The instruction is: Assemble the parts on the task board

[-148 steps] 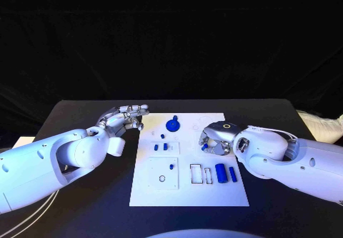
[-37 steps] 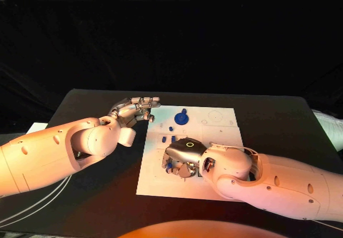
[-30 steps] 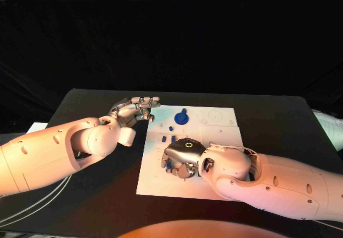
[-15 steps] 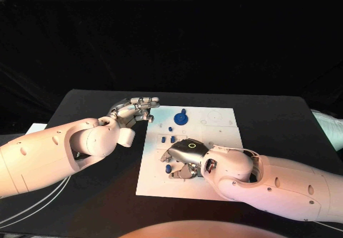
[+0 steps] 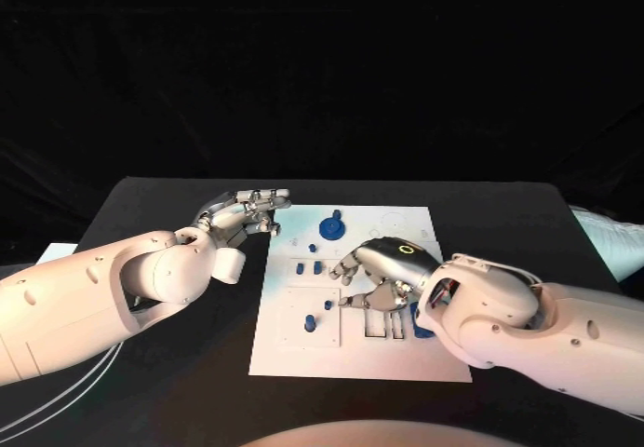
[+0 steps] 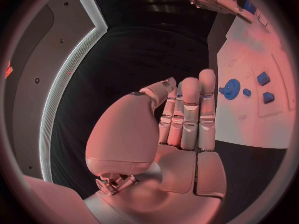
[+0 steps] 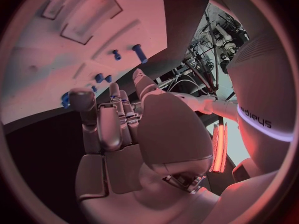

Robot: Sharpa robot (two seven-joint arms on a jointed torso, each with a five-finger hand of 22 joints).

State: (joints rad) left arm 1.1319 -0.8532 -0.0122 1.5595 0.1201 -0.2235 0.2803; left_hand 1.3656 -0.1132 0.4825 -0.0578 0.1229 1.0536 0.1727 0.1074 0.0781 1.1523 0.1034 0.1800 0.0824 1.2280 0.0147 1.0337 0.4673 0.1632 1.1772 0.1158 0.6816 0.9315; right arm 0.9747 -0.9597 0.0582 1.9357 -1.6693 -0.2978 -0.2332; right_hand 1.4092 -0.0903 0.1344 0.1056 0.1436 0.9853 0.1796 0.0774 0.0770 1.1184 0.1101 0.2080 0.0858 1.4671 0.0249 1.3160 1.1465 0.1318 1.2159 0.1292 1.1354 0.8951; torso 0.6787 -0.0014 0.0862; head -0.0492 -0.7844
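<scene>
"sharpa" lettering is showing on the robot's body (image 7: 258, 115). Both silver hands, left (image 5: 246, 211) and right (image 5: 380, 277), are hovering empty, the right over the white task board (image 5: 360, 358), the left mostly over the black table beside it.

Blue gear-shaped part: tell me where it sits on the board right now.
In the head view the blue gear-shaped part lies at the far end of the task board, just right of the left hand fingertips and beyond the right hand.

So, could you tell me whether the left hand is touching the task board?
Apart. In the left wrist view the left hand holds its fingers straight over the black table, with dark table showing between them and the task board.
</scene>
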